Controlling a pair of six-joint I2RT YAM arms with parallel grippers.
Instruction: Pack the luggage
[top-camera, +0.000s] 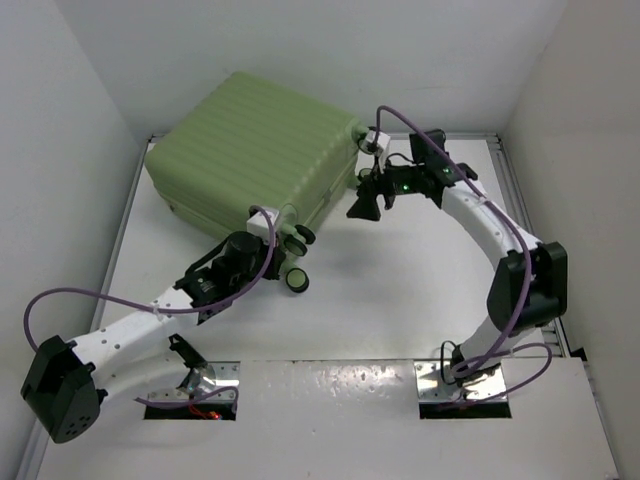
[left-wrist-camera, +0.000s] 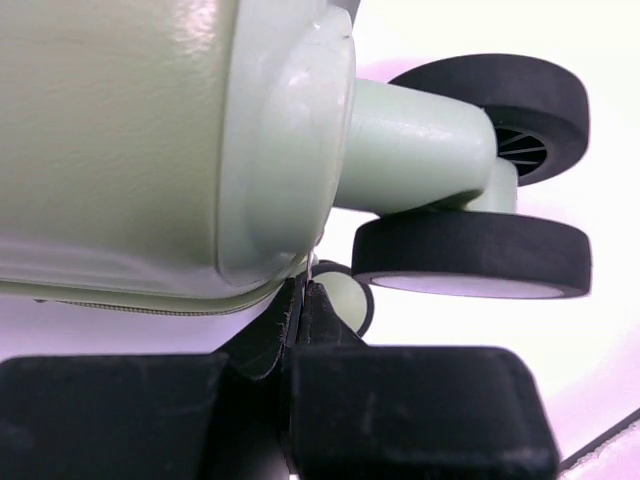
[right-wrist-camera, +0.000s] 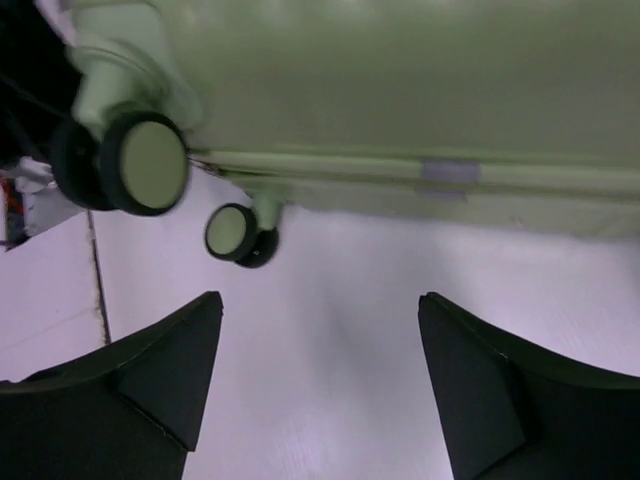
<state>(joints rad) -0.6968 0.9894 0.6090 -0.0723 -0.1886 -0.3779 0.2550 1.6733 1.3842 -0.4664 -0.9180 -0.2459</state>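
The luggage (top-camera: 255, 150) is a pale-green ribbed suitcase lying closed at the back left of the table; its lining is hidden. My left gripper (top-camera: 272, 232) is at its near corner by the black-and-green wheels (top-camera: 297, 280). In the left wrist view the fingers (left-wrist-camera: 305, 290) are pressed together at the zipper seam (left-wrist-camera: 150, 305), with a thin pale sliver, seemingly the zipper pull (left-wrist-camera: 312, 265), between the tips. My right gripper (top-camera: 365, 205) is open and empty beside the suitcase's right side (right-wrist-camera: 400, 80), above bare table (right-wrist-camera: 320, 330).
White walls enclose the table on the left, back and right. Purple cables (top-camera: 60, 295) loop off both arms. Two metal base plates (top-camera: 460, 385) sit at the near edge. Wheels (right-wrist-camera: 150, 165) stick out from the suitcase's right side.
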